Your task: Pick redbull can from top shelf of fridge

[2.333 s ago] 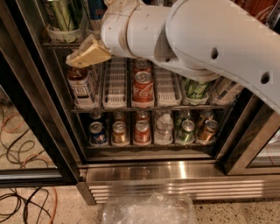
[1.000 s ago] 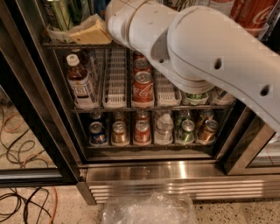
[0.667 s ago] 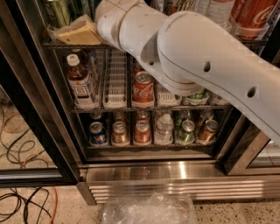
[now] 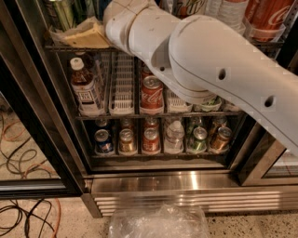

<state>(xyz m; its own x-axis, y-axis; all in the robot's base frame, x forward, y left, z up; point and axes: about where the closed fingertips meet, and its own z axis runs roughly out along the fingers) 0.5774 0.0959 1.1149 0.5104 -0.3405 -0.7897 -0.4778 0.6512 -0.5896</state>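
One white arm (image 4: 209,69) reaches into the fridge (image 4: 163,183), its tan pincer (image 4: 86,35) low over the top shelf (image 4: 65,47), beside a green-striped can (image 4: 63,13). I cannot tell how wide the pincer is. The redbull can is hidden.

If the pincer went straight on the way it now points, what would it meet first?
The pincer, at the left end of the top shelf, points into the fridge; probably whatever stands deeper on that shelf first, though depth is unclear.
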